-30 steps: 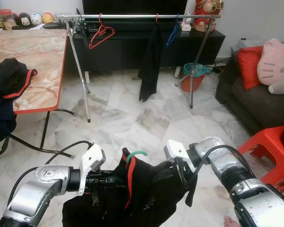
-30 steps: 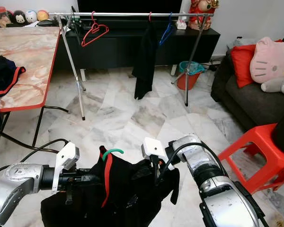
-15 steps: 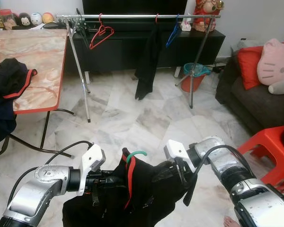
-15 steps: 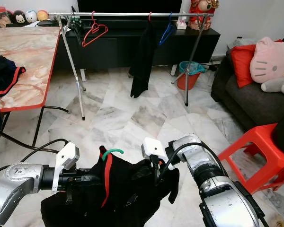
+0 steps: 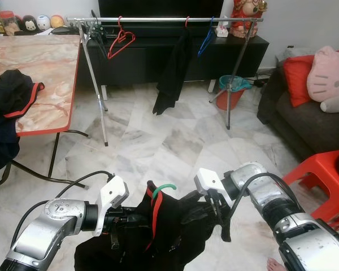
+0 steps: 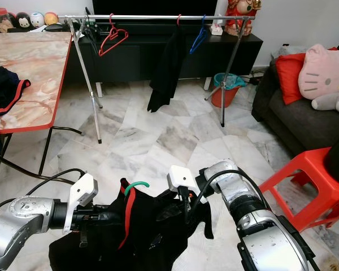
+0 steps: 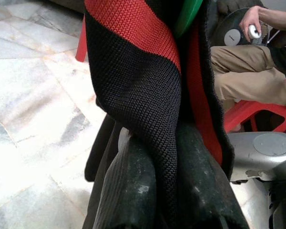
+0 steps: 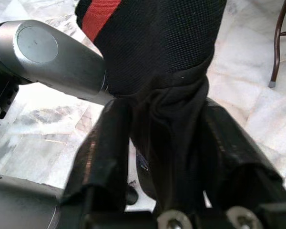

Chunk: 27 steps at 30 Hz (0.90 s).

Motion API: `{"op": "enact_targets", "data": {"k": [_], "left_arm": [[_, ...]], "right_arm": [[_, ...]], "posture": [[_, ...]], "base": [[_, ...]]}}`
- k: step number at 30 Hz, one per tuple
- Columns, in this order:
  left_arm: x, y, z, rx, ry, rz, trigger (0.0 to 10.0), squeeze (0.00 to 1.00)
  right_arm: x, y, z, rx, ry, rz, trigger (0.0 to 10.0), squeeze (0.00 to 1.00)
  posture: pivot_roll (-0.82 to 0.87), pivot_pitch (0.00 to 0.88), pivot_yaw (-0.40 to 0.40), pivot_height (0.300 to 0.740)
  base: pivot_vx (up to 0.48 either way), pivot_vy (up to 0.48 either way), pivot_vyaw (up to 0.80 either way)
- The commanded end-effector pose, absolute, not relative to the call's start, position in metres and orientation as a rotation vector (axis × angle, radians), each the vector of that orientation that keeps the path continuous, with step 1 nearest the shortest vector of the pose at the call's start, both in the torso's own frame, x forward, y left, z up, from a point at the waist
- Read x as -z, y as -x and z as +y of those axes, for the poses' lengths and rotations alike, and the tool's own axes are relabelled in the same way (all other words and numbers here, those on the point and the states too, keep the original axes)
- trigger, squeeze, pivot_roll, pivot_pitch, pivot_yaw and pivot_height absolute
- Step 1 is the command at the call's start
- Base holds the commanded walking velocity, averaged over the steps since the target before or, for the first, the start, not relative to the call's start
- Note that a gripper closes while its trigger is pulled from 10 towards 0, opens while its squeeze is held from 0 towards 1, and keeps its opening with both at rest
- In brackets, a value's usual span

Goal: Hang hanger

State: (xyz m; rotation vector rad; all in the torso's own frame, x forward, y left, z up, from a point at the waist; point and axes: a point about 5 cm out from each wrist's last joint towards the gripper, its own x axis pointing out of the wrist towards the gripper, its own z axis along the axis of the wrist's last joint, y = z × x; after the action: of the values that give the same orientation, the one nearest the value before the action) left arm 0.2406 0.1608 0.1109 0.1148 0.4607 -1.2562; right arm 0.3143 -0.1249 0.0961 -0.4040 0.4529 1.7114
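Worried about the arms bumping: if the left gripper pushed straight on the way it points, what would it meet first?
Past the black garment it grips, the left gripper would probably meet the right gripper first; depth is unclear.

I see a green hanger (image 5: 163,187) inside a black top with a red stripe (image 5: 158,226). Only its curved hook pokes out at the collar. The top hangs low over the floor, bunched and droopy. Far off stands the long silver rail (image 5: 158,20).

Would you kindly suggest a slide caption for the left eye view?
Both grippers, left and right, hold a black garment on a green hanger before the clothes rail.
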Motion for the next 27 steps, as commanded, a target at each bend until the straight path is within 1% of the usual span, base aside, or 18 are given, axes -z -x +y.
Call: {"op": "enact_targets", "data": {"k": [1,2,5,8,14,17,18,19,20,21,22,24,27], "left_arm": [[-0.113,-0.244,0.160,1.252,-0.137,0.441,0.0,0.00],[-0.112,-0.245,0.161,1.237,-0.147,0.442,0.0,0.00],[-0.109,-0.248,0.164,1.194,-0.173,0.447,0.0,0.00],[-0.101,-0.255,0.175,1.075,-0.237,0.456,0.0,0.00],[-0.099,-0.263,0.184,0.961,-0.255,0.437,0.0,0.00],[-0.094,-0.272,0.193,0.838,-0.260,0.426,0.0,0.00],[-0.094,-0.272,0.193,0.838,-0.260,0.426,0.0,0.00],[-0.089,-0.279,0.204,0.702,-0.261,0.417,7.9,0.00],[-0.089,-0.279,0.204,0.702,-0.261,0.417,7.9,0.00],[-0.084,-0.284,0.213,0.576,-0.255,0.395,10.0,0.00],[-0.082,-0.286,0.216,0.523,-0.241,0.386,10.0,0.00],[-0.079,-0.287,0.220,0.452,-0.217,0.374,10.0,0.00],[-0.075,-0.286,0.227,0.346,-0.173,0.348,10.0,0.00]], "right_arm": [[-0.102,-0.316,-0.123,-1.719,0.444,0.424,10.0,0.75],[-0.102,-0.318,-0.123,-1.702,0.472,0.423,10.0,0.00],[-0.101,-0.320,-0.127,-1.665,0.529,0.440,10.0,0.00],[-0.105,-0.327,-0.136,-1.563,0.581,0.438,10.0,0.00],[-0.109,-0.333,-0.146,-1.469,0.590,0.423,10.0,0.00],[-0.116,-0.344,-0.152,-1.299,0.559,0.365,10.0,0.00],[-0.116,-0.344,-0.152,-1.299,0.559,0.365,10.0,0.00],[-0.121,-0.356,-0.161,-1.077,0.495,0.314,10.0,0.00],[-0.121,-0.356,-0.161,-1.077,0.495,0.314,10.0,0.00],[-0.122,-0.366,-0.175,-0.810,0.421,0.281,10.0,0.00],[-0.119,-0.368,-0.184,-0.692,0.381,0.283,10.0,0.00],[-0.114,-0.368,-0.196,-0.533,0.327,0.289,10.0,0.00],[-0.096,-0.360,-0.219,-0.287,0.195,0.329,10.0,0.00]], "posture": [[0.11,0.006,-0.124,0.740],[0.11,0.006,-0.124,0.740],[0.11,0.006,-0.124,0.740],[0.10,0.014,-0.122,0.740],[0.10,0.022,-0.117,0.740],[0.09,0.023,-0.116,0.740],[0.09,0.023,-0.116,0.740],[0.08,0.024,-0.112,0.740],[0.08,0.024,-0.112,0.740],[0.08,0.024,-0.108,0.740],[0.08,0.024,-0.107,0.740],[0.08,0.024,-0.105,0.740],[0.06,0.026,-0.096,0.740]], "base": [[0.000,0.000,0.00],[0.000,0.000,0.00],[0.000,0.000,0.00],[0.000,0.000,0.00],[0.000,0.000,0.00],[0.000,0.000,0.00],[0.000,0.000,0.00],[0.000,0.000,0.00],[0.000,0.000,0.00],[0.000,0.000,0.00],[0.000,0.000,0.00],[0.000,0.000,0.00],[0.000,0.000,0.00]]}}
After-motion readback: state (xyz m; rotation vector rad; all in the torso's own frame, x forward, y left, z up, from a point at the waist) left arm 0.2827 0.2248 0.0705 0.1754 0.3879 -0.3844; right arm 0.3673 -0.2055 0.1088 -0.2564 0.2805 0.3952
